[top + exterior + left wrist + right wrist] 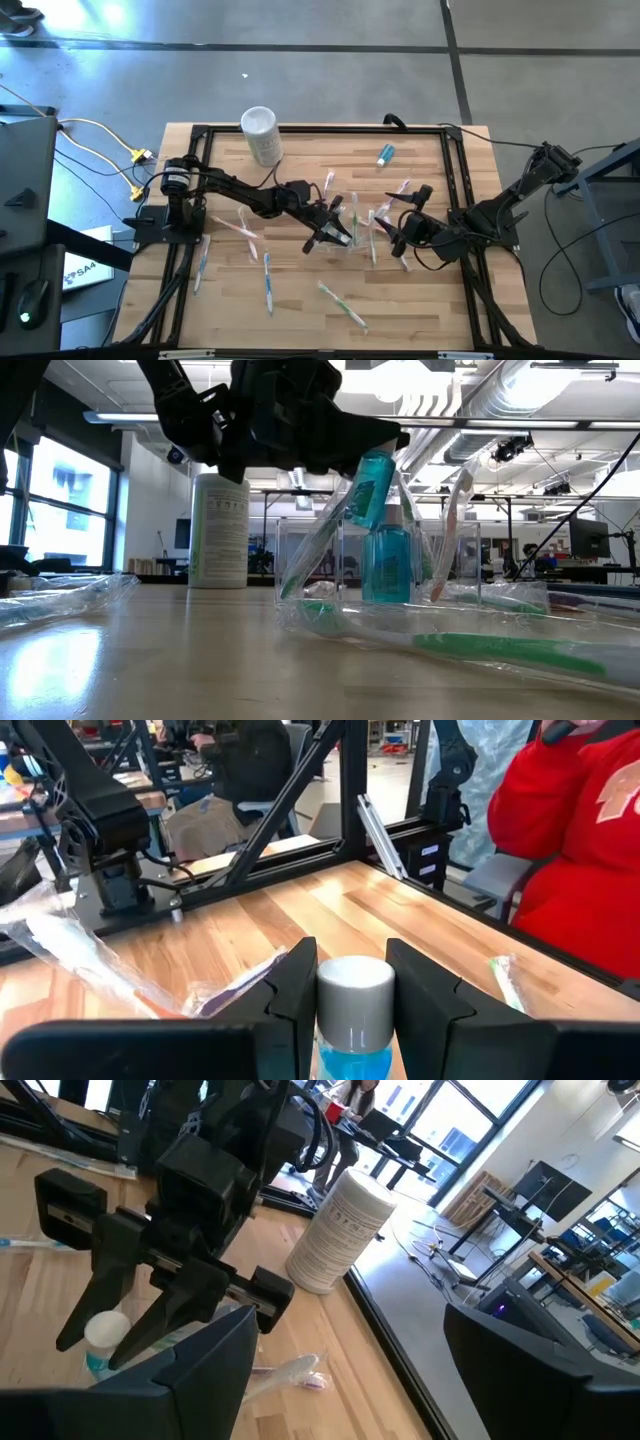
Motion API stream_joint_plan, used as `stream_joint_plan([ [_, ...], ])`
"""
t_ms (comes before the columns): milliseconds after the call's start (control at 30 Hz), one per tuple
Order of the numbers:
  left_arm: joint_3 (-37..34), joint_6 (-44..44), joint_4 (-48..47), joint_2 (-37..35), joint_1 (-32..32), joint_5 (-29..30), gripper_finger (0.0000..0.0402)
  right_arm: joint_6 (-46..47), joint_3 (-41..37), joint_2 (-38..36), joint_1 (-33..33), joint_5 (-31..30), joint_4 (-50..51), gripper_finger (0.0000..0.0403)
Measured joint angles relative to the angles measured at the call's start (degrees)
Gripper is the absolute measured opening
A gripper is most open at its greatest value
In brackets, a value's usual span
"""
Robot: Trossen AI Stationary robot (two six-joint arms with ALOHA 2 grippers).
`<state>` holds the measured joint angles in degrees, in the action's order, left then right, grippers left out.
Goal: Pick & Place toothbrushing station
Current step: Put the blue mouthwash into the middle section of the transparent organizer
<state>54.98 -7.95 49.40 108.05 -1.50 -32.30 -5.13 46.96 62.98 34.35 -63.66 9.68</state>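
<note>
A small clear cup [358,238] stands mid-table with toothbrushes [318,545] leaning in it and a teal toothpaste tube [388,565] upright inside. My left gripper [335,232] is over the cup's left side, shut on a second teal tube [372,485] with a grey cap [355,985]. My right gripper [392,232] is open and empty just right of the cup; its wide-apart fingers show in the right wrist view [345,1370]. Another teal tube [385,154] lies flat near the far edge. My left gripper pinches the teal tube between its two fingers just below the grey cap [355,1020], at the tube's upper end. The fingers slant down from the table's left side. The tube hangs tilted below them, lifted clear over the cup's mouth [372,485].
A tall white cylinder [260,135] stands at the far left. Wrapped toothbrushes lie loose on the table at the left [240,228], near left [268,283] and near middle [343,305]. A black frame [455,180] borders the table. A person in red [580,850] sits beyond the near edge.
</note>
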Motion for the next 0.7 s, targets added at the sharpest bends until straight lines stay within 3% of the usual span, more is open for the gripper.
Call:
stream_joint_plan([
  [700,0.07,2.25,-1.25,-0.02,0.04,1.61,0.0103,-0.04,0.0,0.0,0.0,0.77,0.0,0.0313],
])
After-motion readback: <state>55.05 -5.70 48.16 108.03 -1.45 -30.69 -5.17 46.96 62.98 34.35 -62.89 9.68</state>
